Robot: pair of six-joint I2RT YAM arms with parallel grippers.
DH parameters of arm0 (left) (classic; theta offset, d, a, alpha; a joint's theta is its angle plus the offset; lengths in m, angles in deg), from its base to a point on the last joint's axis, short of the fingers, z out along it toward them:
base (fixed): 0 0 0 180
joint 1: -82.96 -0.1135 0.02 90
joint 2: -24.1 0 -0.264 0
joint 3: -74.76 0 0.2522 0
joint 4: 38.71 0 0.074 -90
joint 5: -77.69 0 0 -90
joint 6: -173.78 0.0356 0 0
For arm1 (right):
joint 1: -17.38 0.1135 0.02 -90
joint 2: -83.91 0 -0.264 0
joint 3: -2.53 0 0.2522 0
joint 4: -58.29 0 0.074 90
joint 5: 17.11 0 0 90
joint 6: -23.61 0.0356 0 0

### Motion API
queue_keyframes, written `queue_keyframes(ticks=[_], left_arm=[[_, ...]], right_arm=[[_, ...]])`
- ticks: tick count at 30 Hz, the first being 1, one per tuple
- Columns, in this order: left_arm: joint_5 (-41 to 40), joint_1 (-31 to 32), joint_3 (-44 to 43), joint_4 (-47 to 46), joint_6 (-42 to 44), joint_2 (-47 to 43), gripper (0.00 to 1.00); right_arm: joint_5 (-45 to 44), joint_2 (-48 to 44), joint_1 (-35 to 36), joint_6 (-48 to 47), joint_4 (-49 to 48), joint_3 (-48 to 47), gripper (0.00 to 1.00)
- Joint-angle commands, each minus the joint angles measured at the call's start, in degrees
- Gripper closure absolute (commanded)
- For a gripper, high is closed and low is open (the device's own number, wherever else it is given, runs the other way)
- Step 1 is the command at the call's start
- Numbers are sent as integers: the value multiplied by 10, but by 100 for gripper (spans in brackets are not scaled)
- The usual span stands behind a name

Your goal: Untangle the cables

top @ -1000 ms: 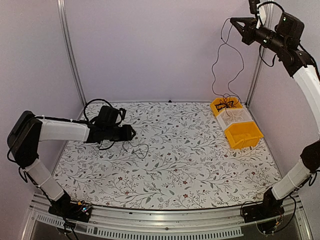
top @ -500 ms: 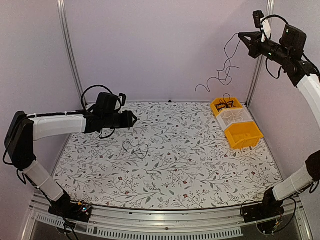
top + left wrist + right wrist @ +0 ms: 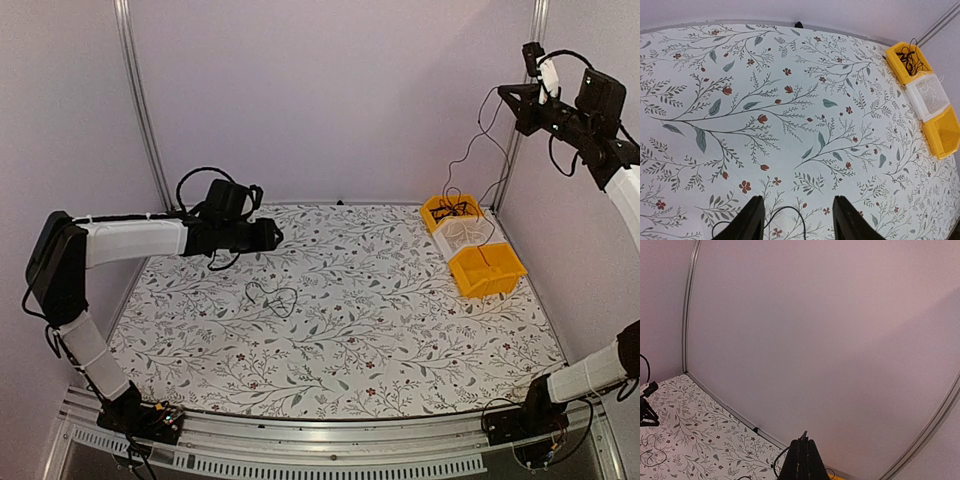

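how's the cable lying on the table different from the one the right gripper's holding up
The table cable lies flat in small loops; the held cable hangs in a long strand from the right gripper into the far yellow bin. The table cable is free of any gripper; the held cable is pinched. Both are thin and black.

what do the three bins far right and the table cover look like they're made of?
Near yellow bin, far yellow bin: likely moulded plastic; uniform bright colour, smooth stiff thin walls.
Middle bin: opaque white plastic, solid walls.
Table cover: matte printed floral sheet, lying flat; fabric or vinyl, cannot tell.
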Motion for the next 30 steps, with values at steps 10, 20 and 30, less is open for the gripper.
queue_keyframes(ticks=[10,20,30], left_arm=[[14,-6,-47,27,1,38,50],[18,-6,-46,31,-3,42,50],[23,-6,-44,32,-5,48,50]], right_arm=[[-21,-63,-28,-14,2,75,100],[-26,-80,-73,-17,3,130,100],[-28,-94,-108,-14,-5,204,100]])
